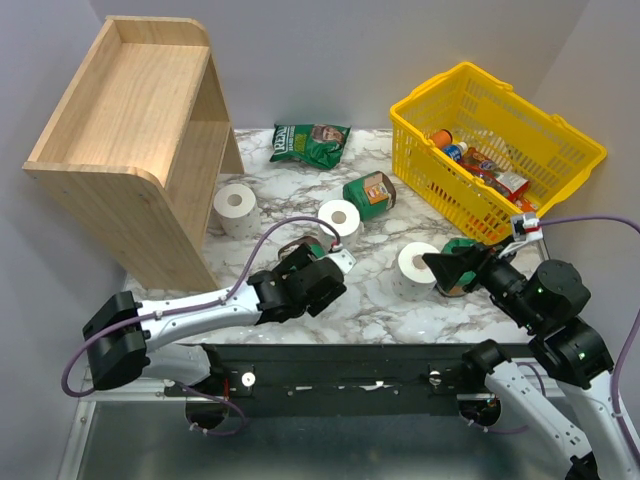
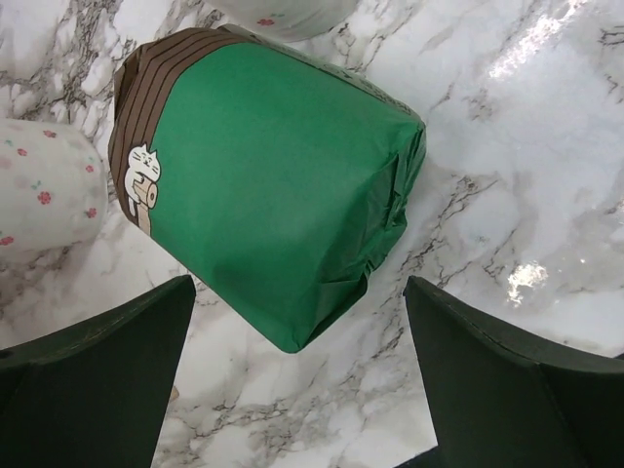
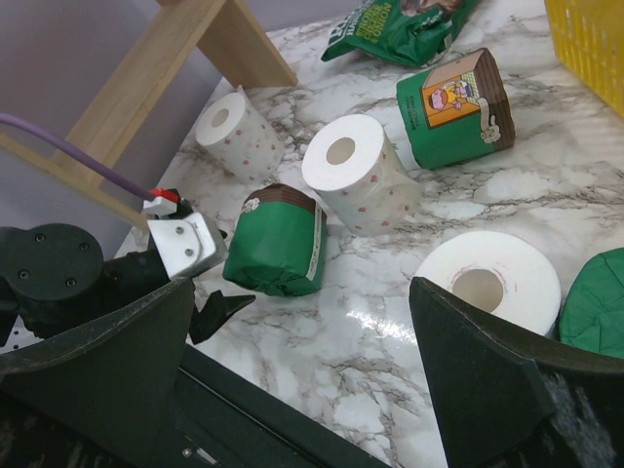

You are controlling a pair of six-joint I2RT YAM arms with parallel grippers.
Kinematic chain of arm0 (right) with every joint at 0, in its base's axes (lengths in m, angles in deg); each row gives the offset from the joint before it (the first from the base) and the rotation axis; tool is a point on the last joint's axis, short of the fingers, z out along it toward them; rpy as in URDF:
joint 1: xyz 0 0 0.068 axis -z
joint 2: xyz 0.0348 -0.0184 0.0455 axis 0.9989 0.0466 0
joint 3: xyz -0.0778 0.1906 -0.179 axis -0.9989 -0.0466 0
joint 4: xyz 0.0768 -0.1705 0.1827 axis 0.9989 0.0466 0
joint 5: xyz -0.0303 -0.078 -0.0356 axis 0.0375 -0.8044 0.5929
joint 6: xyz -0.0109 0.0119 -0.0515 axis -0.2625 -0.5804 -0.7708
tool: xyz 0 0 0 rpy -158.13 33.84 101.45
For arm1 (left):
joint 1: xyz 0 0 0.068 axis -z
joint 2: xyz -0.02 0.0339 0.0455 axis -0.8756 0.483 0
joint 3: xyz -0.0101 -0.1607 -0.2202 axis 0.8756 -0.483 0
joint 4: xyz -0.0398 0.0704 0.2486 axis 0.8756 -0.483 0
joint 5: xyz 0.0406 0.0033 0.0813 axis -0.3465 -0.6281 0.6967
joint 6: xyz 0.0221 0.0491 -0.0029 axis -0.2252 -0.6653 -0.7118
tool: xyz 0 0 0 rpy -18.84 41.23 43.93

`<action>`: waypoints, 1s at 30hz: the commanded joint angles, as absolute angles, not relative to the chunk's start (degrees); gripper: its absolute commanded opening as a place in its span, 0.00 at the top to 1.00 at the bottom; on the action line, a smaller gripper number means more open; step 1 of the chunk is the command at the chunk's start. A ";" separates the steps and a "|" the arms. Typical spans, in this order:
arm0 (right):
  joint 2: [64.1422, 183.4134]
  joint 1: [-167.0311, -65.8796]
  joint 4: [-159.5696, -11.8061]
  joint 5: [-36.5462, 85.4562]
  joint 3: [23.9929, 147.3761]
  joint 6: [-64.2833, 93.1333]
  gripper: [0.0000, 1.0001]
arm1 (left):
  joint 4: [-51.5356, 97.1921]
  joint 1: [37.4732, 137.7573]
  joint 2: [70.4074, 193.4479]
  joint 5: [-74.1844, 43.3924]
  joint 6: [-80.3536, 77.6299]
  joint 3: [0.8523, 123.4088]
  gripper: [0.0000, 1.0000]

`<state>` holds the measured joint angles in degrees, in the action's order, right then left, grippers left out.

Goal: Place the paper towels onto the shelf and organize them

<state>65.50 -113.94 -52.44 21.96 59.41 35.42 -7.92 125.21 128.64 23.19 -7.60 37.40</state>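
1. Marble-patterned table (image 1: 400,310) carried everything I could see, and all six rolls sat on it.
2. At the far left stood the shelf (image 1: 130,140), its open side facing the rolls.
3. My left gripper (image 2: 297,292) had its jaws wide apart, both still short of the nearest green roll (image 2: 273,185). Marble showed between each finger and the wrapper, so neither touched it.
4. From above, that roll sat just in front of the middle white roll (image 1: 339,218). The left white roll (image 1: 236,207) stood near the shelf's foot.
5. The labelled green roll (image 1: 370,193) lay just beyond the middle white one, with the snack bag (image 1: 308,142) behind it.
6. My right gripper (image 3: 302,288) was spread open and held nothing. The right white roll (image 3: 492,278) stood just ahead of one finger. The third green roll (image 3: 595,302) showed at the frame's edge, touching that white roll.
7. The yellow basket (image 1: 495,140) sat at the far right with bottles and packets inside.
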 commanded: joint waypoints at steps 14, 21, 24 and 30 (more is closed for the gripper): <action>62.30 -113.78 -52.01 18.22 59.62 33.19 0.00 | -2.48 126.59 140.55 41.56 -5.82 39.88 0.50; 62.03 -113.70 -51.48 17.25 59.88 33.89 0.00 | -8.51 124.41 132.91 24.91 2.07 44.53 0.56; 62.65 -113.70 -51.39 17.43 60.15 34.33 0.00 | -16.67 120.03 131.85 18.90 9.89 49.45 0.57; 63.35 -113.78 -51.65 18.13 60.24 36.00 0.00 | -21.80 104.20 130.96 -3.86 15.44 50.61 0.54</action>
